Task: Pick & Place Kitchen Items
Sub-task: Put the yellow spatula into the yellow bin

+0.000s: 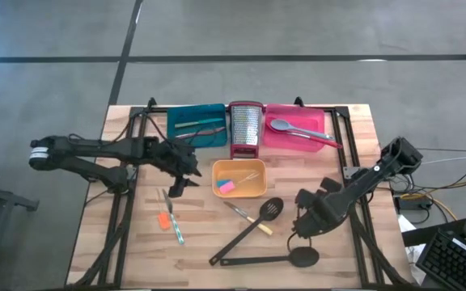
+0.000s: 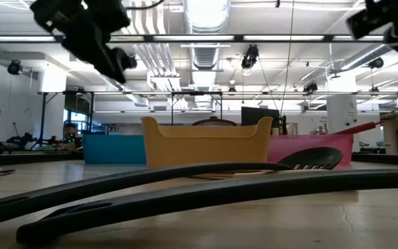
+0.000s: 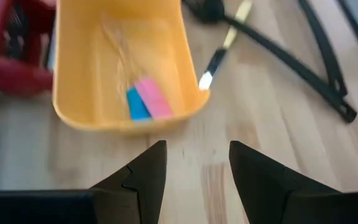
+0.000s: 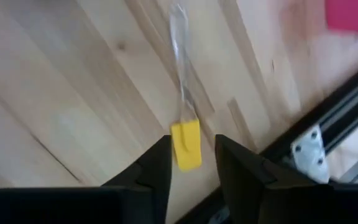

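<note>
Right gripper (image 4: 192,163) sits part-open over the small yellow-headed, clear-handled tool (image 4: 184,142) on the bare wood table (image 4: 67,99) near its right rail, holding nothing; looks light, slippery plastic, so pinch the yellow head.

Left arm (image 1: 95,152): dark, jointed links, pale cap at its outer end
Right arm (image 1: 362,187): dark, boxy joint housing
Tool fingers (image 3: 148,177): black, matte, wedge-shaped pair on each wrist

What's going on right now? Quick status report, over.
Left gripper open, empty, hovering before the orange tray. Right gripper open above a yellow-headed tool, empty. Black spoons loose on the table; nothing blocking.
</note>
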`<action>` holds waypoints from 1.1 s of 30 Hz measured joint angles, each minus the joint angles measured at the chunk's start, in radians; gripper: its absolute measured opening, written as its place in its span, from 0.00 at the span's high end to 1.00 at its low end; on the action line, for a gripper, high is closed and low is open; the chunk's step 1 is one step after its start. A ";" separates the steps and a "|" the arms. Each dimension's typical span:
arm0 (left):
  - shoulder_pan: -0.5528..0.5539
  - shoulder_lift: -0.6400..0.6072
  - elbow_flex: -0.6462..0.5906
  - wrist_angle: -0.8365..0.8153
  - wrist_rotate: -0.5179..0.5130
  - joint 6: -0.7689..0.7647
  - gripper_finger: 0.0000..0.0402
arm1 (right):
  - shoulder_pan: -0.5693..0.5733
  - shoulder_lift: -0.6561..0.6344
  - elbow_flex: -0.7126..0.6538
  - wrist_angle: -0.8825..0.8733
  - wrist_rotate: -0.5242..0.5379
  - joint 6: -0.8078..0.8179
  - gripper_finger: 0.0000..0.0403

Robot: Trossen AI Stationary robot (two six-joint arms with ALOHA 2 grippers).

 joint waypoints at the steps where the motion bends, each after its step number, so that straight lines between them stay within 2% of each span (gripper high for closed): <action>1: 0.000 0.000 -0.014 0.003 0.000 -0.008 0.55 | 0.000 -0.018 -0.022 0.005 -0.014 0.019 0.67; 9: 0.000 0.000 -0.104 0.004 0.002 -0.091 0.55 | 0.000 -0.166 -0.216 0.182 -0.096 0.100 0.55; 17: 0.000 0.000 -0.158 0.041 0.002 -0.121 0.55 | -0.005 -0.277 -0.378 0.296 -0.185 0.152 0.49; 27: 0.000 0.000 -0.160 0.061 0.002 -0.122 0.55 | -0.074 -0.290 -0.493 0.385 -0.211 0.078 0.49; 33: 0.000 0.000 -0.160 0.061 0.003 -0.122 0.55 | -0.143 -0.290 -0.543 0.418 -0.211 -0.003 0.45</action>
